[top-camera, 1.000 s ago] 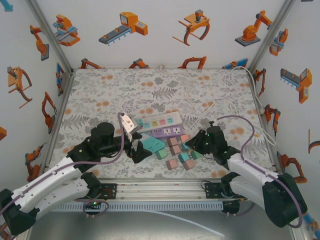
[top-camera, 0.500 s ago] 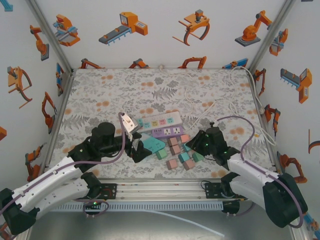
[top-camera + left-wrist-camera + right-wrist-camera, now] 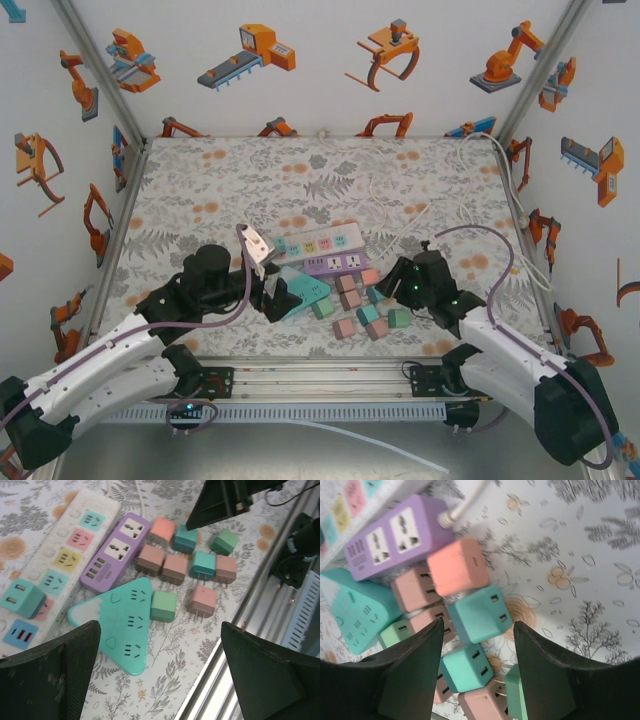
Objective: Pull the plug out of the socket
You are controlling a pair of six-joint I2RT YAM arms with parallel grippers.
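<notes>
- Prongs of the teal plug are hidden, because it is pushed into the white power strip.
- That plug sits near the strip's end, by the left edge of the left wrist view, and the picture edge cuts the strip off there.
- It is a small box with round corners and two slots on top.
- The left gripper is spread wide and holds nothing. It hangs over the triangle socket and a green block.
- The right gripper is spread too. A loose teal block lies between its fingers, but I cannot tell if they touch it.
- The purple strip lies just beside the white one, and a pink block lies by the end where its cord comes out.
- From the top view, the left gripper covers part of the triangle socket.
</notes>
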